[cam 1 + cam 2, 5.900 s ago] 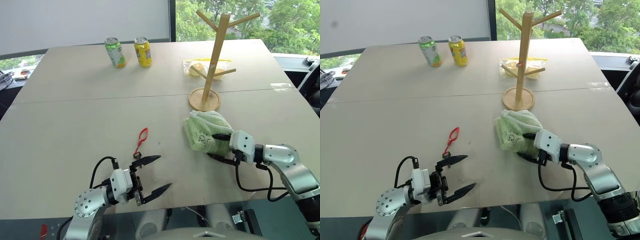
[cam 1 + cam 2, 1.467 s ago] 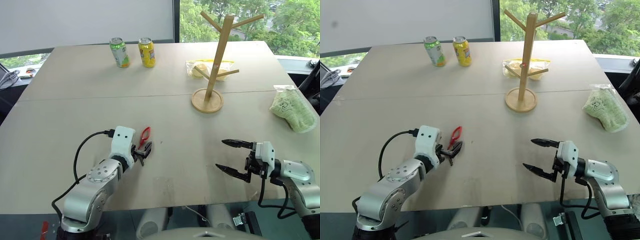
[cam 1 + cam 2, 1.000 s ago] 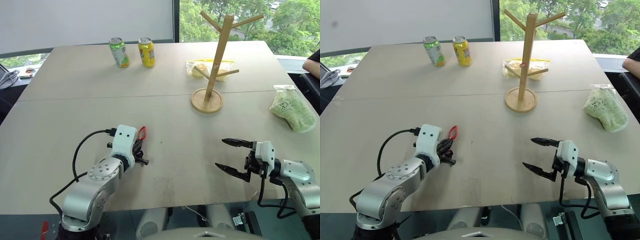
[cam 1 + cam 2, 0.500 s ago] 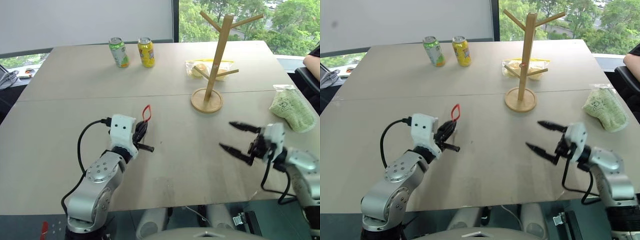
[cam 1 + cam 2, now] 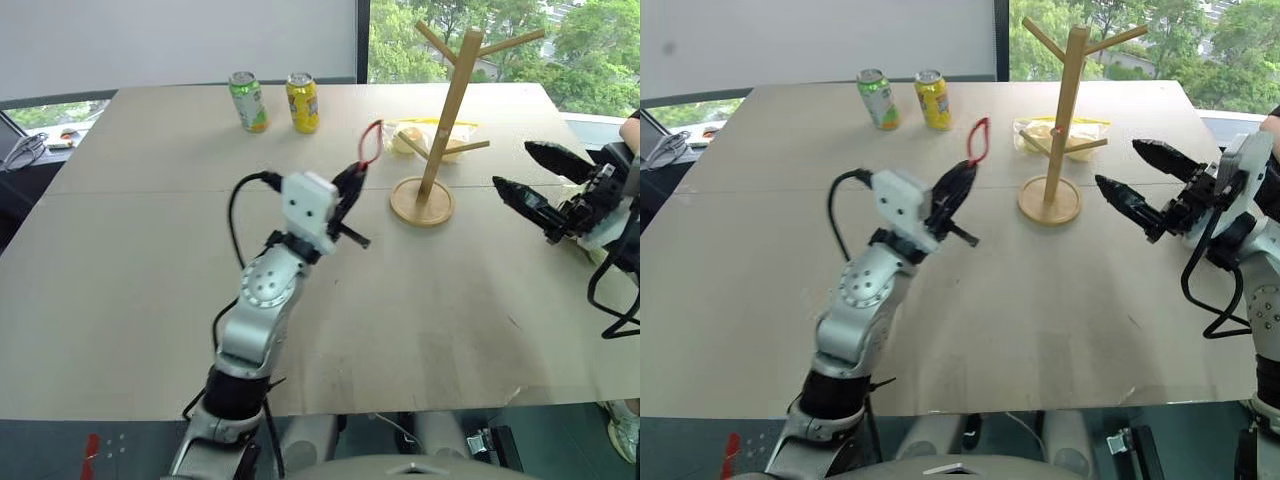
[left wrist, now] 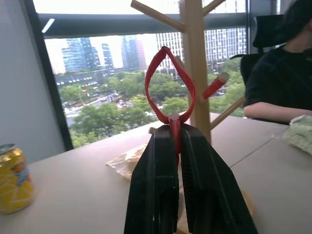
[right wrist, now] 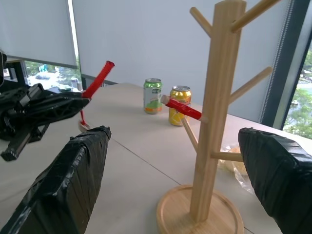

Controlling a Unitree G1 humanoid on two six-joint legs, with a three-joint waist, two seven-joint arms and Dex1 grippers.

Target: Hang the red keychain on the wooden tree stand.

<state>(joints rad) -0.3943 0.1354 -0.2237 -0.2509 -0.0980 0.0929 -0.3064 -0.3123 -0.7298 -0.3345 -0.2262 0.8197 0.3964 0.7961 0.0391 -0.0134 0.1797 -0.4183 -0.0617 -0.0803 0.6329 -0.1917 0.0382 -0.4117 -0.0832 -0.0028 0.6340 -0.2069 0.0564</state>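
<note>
Here left gripper [image 5: 356,176] clamping red keychain [image 5: 371,144], aloft

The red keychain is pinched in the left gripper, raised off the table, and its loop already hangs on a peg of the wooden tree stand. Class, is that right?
Not quite. The red keychain is pinched in the left gripper and raised, but the left wrist view shows its loop free, short of the wooden tree stand, on no peg.

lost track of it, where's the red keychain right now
The red keychain is off the table, pinched in the shut left hand, its loop standing up just left of the wooden tree stand.
</note>
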